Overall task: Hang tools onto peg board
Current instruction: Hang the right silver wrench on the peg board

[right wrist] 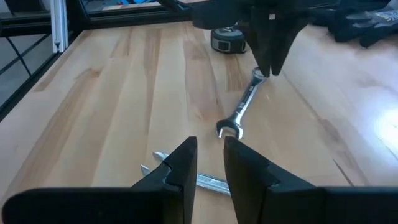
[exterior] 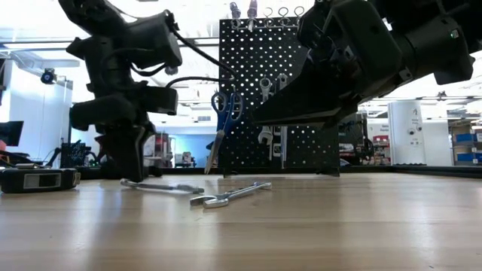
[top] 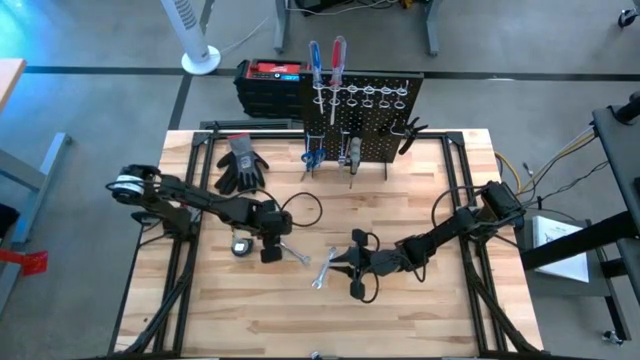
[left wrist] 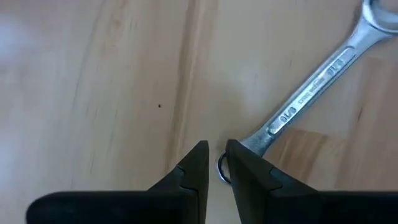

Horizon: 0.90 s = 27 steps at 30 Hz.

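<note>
Two silver wrenches lie flat on the wooden table: one (top: 293, 254) near the middle, the other (top: 325, 270) just right of it. My left gripper (left wrist: 216, 158) points down at the first wrench's (left wrist: 311, 93) ring end and is shut on it. My right gripper (right wrist: 210, 155) hovers low over the second wrench (right wrist: 205, 180), its fingers a narrow gap apart with nothing between them. The black peg board (top: 362, 110) stands at the far edge. Screwdrivers (top: 325, 60) stick up from its top and blue-handled scissors (exterior: 224, 113) hang on it. My left gripper comes from above, pointing down, onto the wrench's ring end (left wrist: 221, 171). A piece of the ring's rim shows in the narrow gap between the fingertips; one finger (left wrist: 249, 165) covers the rest. The wrench lies flat on the table, its open end (right wrist: 225, 129) toward my right gripper.
A tape measure (top: 241, 246) sits just left of my left gripper. Grey-black gloves (top: 240, 165) lie at the far left of the table. A red-topped black box (top: 270, 85) stands behind the board's left side. Bare wood stretches along the near edge.
</note>
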Motion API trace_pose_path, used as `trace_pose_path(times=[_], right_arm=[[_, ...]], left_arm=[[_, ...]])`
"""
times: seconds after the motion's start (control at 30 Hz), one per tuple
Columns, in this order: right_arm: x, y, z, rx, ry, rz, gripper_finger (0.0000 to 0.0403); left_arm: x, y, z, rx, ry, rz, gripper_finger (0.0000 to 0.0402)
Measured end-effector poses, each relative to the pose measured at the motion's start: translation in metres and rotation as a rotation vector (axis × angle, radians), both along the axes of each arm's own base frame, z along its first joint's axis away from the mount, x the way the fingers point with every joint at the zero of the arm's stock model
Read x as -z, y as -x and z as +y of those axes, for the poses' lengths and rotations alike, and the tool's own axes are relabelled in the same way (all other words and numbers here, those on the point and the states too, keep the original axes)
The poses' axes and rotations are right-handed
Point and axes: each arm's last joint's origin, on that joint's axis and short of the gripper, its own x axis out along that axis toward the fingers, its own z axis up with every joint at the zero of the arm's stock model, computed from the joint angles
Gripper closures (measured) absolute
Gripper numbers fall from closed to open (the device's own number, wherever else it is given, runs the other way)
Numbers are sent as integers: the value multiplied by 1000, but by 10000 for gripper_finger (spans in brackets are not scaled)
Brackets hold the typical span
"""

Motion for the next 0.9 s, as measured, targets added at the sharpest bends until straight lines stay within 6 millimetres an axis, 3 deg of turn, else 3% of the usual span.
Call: trace_pose_path(times=[0.27, 0.67, 0.9], right_arm=[[0, -1, -1, -49, -60, 14, 320], [1, -5, -10, -44, -112, 22, 262], [1, -5, -11, -38, -114, 22, 256]], left_arm=[[-6, 3, -7, 20, 10, -17, 352], [-11, 10, -6, 67, -13, 18, 352], [-11, 9, -6, 58, -33, 6, 352]])
